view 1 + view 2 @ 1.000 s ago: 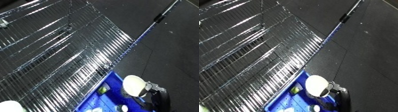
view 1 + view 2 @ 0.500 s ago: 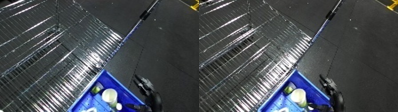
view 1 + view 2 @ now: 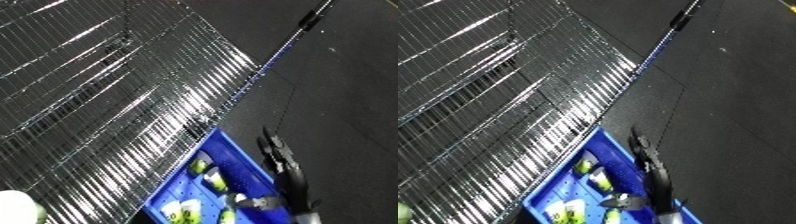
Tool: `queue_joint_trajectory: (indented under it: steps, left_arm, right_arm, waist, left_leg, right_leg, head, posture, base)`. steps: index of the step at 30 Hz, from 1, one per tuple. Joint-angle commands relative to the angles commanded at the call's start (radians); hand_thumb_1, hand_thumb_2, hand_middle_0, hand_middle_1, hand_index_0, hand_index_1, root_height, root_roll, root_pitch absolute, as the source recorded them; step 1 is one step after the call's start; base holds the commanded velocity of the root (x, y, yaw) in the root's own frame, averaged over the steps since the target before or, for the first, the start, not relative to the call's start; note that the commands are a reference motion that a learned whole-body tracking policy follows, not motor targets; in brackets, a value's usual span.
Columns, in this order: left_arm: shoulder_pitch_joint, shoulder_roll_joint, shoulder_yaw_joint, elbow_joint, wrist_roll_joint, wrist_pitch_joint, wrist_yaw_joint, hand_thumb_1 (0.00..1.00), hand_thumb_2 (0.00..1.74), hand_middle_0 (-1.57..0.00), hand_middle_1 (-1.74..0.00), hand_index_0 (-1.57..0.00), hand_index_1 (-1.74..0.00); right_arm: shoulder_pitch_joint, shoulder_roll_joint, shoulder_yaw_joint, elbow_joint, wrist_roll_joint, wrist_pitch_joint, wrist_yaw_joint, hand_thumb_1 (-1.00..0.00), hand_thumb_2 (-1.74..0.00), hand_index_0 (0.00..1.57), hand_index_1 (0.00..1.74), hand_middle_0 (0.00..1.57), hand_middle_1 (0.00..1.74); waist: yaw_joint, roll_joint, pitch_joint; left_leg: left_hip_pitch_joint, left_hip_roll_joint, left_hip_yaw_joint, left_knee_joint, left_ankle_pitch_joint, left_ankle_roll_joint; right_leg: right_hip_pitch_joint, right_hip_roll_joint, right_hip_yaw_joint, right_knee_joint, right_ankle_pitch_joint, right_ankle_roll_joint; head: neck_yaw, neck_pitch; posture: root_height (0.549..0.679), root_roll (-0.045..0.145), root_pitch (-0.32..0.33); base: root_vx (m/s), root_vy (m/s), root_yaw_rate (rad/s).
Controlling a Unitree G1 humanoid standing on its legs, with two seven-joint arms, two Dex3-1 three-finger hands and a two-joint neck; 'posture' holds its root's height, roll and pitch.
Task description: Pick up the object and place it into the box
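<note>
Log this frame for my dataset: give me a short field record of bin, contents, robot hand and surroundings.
bin: blue bin, lower middle of view, beside the wire rack
contents: several pale green-white items lie inside
right robot hand: black, over the bin's right rim, fingers straight, holding nothing
left robot hand: not in view
floor: dark

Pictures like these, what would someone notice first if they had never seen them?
The shiny wire rack fills the whole left and top, catching streaks of light. Down at the bottom sits a bright blue bin with pale green and white things lying inside. A black hand reaches along the bin's right edge, above the dark floor.
</note>
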Motion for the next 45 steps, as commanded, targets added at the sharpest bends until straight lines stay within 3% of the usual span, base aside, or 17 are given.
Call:
queue_joint_trajectory:
  steps: [5,14,23,27,35,45]
  left_arm:
    - [-0.012,0.004,-0.009,0.004,0.007,0.019,0.000,1.00,1.74,-1.57,-1.74,-1.57,-1.74]
    - [0.013,0.017,-0.004,0.005,0.009,0.070,-0.037,1.00,1.74,-1.57,-1.74,-1.57,-1.74]
    - [0.004,0.027,-0.005,-0.012,0.028,0.110,-0.055,1.00,1.74,-1.57,-1.74,-1.57,-1.74]
    - [-0.006,0.031,-0.006,-0.014,0.033,0.130,-0.057,1.00,1.74,-1.57,-1.74,-1.57,-1.74]
    - [-0.001,0.036,-0.008,-0.023,0.038,0.161,-0.062,1.00,1.74,-1.57,-1.74,-1.57,-1.74]
    - [0.016,0.043,-0.018,-0.030,0.010,0.173,-0.079,1.00,1.74,-1.57,-1.74,-1.57,-1.74]
  right_arm:
    - [-0.051,-0.010,0.038,-0.027,-0.035,0.039,0.017,0.00,0.00,0.00,0.00,0.00,0.00]
    - [-0.120,-0.011,0.096,-0.035,-0.063,0.076,0.078,0.00,0.00,0.00,0.00,0.00,0.00]
    - [-0.181,0.010,0.151,-0.031,-0.071,0.134,0.120,0.00,0.00,0.00,0.00,0.00,0.00]
    - [-0.219,0.022,0.171,-0.011,-0.081,0.158,0.132,0.00,0.00,0.00,0.00,0.00,0.00]
    - [-0.277,0.044,0.196,0.023,-0.091,0.185,0.148,0.00,0.00,0.00,0.00,0.00,0.00]
    - [-0.341,0.058,0.216,0.054,-0.096,0.194,0.149,0.00,0.00,0.00,0.00,0.00,0.00]
  waist:
    - [0.028,-0.007,-0.002]
    - [0.087,-0.019,-0.013]
    - [0.137,-0.025,-0.025]
    - [0.159,-0.027,-0.028]
    - [0.191,-0.023,-0.023]
    - [0.216,-0.009,-0.011]
  left_leg:
    - [-0.011,-0.004,-0.014,0.015,-0.003,0.0008]
    - [-0.030,-0.011,-0.041,0.080,-0.022,0.0024]
    - [-0.046,-0.028,-0.067,0.126,-0.027,0.0043]
    - [-0.058,-0.033,-0.076,0.150,-0.028,0.0044]
    - [-0.081,-0.039,-0.085,0.185,-0.026,0.0042]
    - [-0.109,-0.043,-0.084,0.218,-0.021,0.0060]
  right_leg:
    - [0.002,-0.0039,-0.011,0.011,-0.004,-0.0014]
    - [0.013,-0.0180,-0.037,0.065,-0.029,-0.0087]
    - [0.017,-0.0249,-0.060,0.102,-0.046,-0.0132]
    - [0.011,-0.0341,-0.073,0.119,-0.048,-0.0134]
    - [-0.010,-0.0495,-0.093,0.159,-0.055,-0.0150]
    - [-0.048,-0.0659,-0.105,0.204,-0.054,-0.0130]
  head:
    - [-0.019,0.005]
    - [-0.056,-0.095]
    - [-0.198,-0.162]
    - [-0.267,-0.183]
    - [-0.331,-0.180]
    - [-0.350,-0.110]
  posture:
    - [0.639,0.075,0.064]
    - [0.633,0.071,0.031]
    - [0.628,0.068,0.007]
    - [0.625,0.066,-0.003]
    - [0.618,0.063,-0.016]
    - [0.610,0.062,-0.027]
  base:
    - [0.028,-0.065,0.128]
    - [0.063,-0.044,0.138]
    - [0.060,-0.042,0.177]
    - [0.050,-0.041,0.192]
    - [0.047,-0.020,0.154]
    - [0.058,0.003,0.114]
